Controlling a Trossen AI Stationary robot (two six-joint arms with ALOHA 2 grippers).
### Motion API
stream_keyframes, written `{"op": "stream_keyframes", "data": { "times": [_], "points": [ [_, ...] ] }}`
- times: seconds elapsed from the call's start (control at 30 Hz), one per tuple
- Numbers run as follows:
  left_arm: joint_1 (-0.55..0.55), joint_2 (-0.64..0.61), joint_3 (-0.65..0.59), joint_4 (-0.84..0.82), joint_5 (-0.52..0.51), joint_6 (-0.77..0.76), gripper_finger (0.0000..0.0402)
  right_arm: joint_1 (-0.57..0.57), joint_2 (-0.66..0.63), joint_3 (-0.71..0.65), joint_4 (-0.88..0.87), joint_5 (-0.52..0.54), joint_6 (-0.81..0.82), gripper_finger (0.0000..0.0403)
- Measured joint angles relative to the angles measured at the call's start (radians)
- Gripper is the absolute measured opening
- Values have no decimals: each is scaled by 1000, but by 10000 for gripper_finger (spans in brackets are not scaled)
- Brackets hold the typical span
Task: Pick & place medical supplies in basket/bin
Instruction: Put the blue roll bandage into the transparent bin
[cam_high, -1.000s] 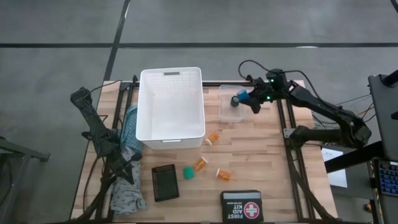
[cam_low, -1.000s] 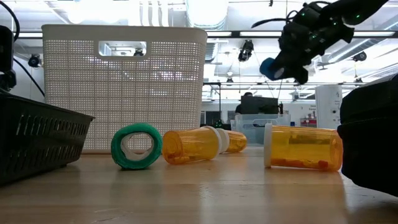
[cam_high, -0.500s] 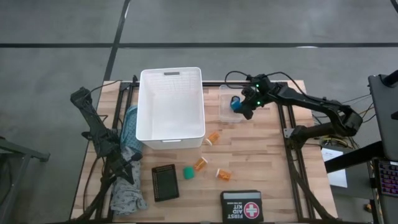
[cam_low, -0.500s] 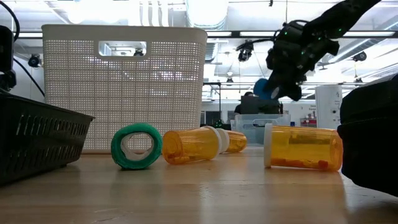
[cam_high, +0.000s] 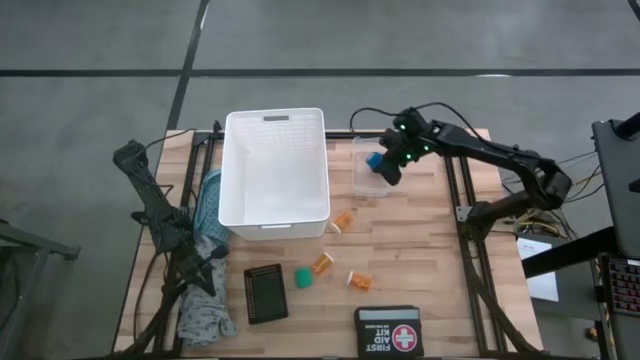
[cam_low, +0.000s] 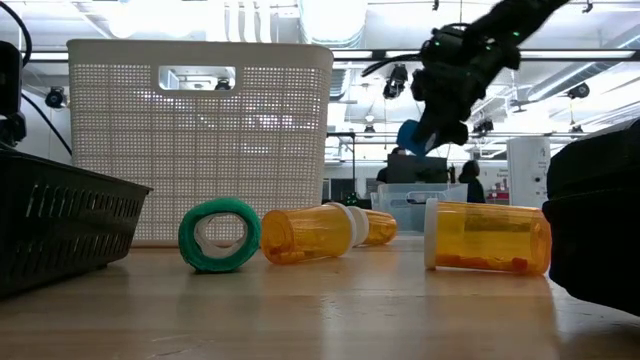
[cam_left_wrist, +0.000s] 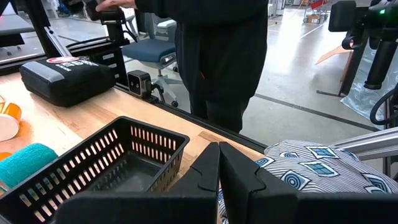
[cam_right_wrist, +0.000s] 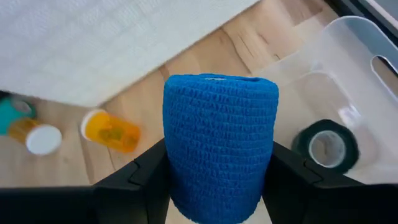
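Note:
My right gripper (cam_high: 384, 167) hangs above the clear plastic tub (cam_high: 366, 178) and is shut on a blue roll (cam_right_wrist: 221, 140); in the low view the blue roll (cam_low: 412, 135) is well above the table. A black roll (cam_right_wrist: 325, 147) lies inside the clear tub (cam_right_wrist: 357, 68). Three orange pill bottles (cam_high: 343, 220) (cam_high: 322, 263) (cam_high: 358, 281) and a green roll (cam_high: 302, 277) lie on the wood near the large white basket (cam_high: 276, 170). The grey-blue patterned cloth (cam_high: 207, 200) lies at the table's left edge beneath my waiting left gripper (cam_left_wrist: 219, 167), which is shut. My right gripper pinches the blue roll by its curved side wall (cam_right_wrist: 177, 168), one finger (cam_right_wrist: 140, 183) on each side. The fingers slant down from the table's right. The roll is lifted clear above the tub.
A small black slotted basket (cam_high: 266, 293) and the black FIRST AID KIT case (cam_high: 388, 330) sit near the table's near edge. A person in dark clothes (cam_left_wrist: 217, 56) stands beyond the table. Bare wood lies between the tub and the bottles.
My right gripper has carried the blue roll toward the table's left, still above the clear tub, and has sunk a little in the low view. It has stayed shut on the roll. The left arm has kept still.

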Motion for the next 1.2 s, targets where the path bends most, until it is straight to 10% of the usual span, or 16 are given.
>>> {"op": "stream_keyframes", "data": {
  "times": [0.47, 1.2],
  "points": [
    [0, 0, 0, 0, 0, 0, 10, 5, 285, 222, -260, 43, -93, 192],
    [0, 0, 0, 0, 0, 0, 10, 49, 378, 211, -249, 242, 154, 192]
  ]
}}
